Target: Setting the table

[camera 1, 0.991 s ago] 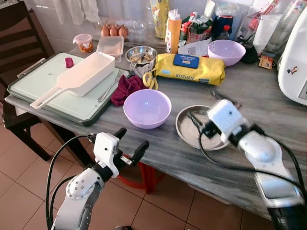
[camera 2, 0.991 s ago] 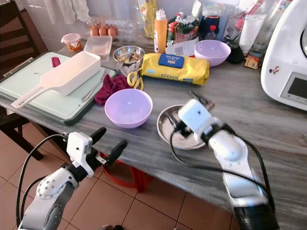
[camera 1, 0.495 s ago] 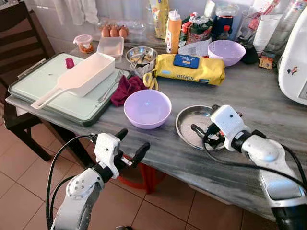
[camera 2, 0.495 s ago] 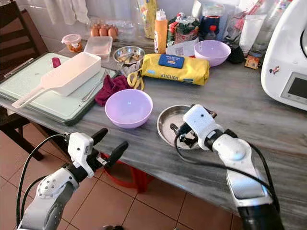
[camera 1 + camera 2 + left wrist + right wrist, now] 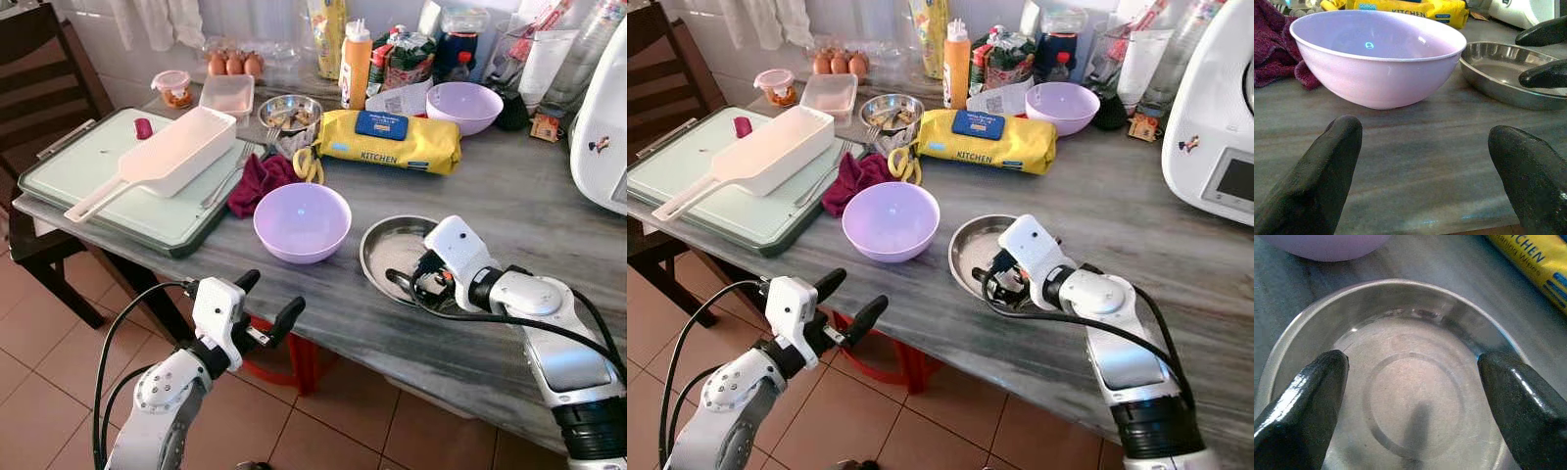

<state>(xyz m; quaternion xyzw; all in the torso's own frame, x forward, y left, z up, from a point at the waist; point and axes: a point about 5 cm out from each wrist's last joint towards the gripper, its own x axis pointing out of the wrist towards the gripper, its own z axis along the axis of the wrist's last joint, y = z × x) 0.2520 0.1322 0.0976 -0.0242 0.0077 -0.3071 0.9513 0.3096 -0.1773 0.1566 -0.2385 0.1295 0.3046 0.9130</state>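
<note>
Nearest, the left pincer [image 5: 266, 299] hangs with its fingers apart above and in front of the bench's [image 5: 509, 201] near edge, holding nothing and facing the lilac bowl [image 5: 302, 221]. Just past that edge sits the shallow steel plate [image 5: 392, 257], beside the bowl but apart from it. The right pincer [image 5: 996, 281] is over the plate's near rim, fingers [image 5: 1308, 396] spread wide and empty, one tip toward each side of the round dish, with the plate's centre straight ahead between them. The right arm is plainly nearer the plate, the left nearer the bowl. A second lilac bowl [image 5: 462, 106] stands toward the far edge, behind the yellow kitchen-roll pack [image 5: 389, 139].
</note>
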